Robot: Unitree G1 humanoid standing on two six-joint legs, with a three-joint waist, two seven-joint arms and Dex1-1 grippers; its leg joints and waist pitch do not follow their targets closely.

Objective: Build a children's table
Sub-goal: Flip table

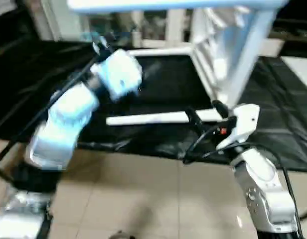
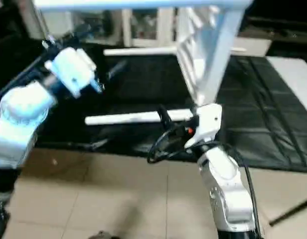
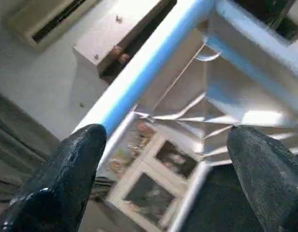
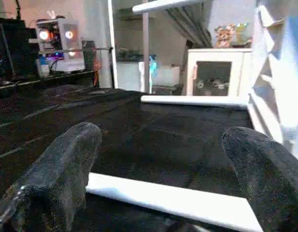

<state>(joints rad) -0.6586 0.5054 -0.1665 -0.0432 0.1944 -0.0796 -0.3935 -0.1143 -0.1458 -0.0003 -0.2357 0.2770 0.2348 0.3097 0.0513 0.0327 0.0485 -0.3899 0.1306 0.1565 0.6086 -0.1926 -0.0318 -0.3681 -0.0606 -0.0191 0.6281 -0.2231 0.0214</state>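
The white tabletop [image 1: 213,55] stands on its edge on the black work table, ribbed underside facing left. White legs stick out of its sockets: one runs high across the top [image 1: 168,5], one lies low at the back [image 1: 158,51], one lies low in front [image 1: 248,55]. The front leg [image 1: 153,118] lies flat near the table's front edge. My right gripper [image 1: 206,112] is open just at that leg's right end, the leg [image 4: 173,200] lying across below its fingers. My left gripper [image 3: 166,140] is raised and open, empty, pointing at the high leg [image 3: 139,72].
The black-covered work table [image 1: 273,99] ends at a front edge just behind my right wrist, with beige floor tiles [image 1: 143,189] below. A white glass-door cabinet [image 4: 212,77] and a rack of lit electronics [image 4: 57,36] stand beyond the table.
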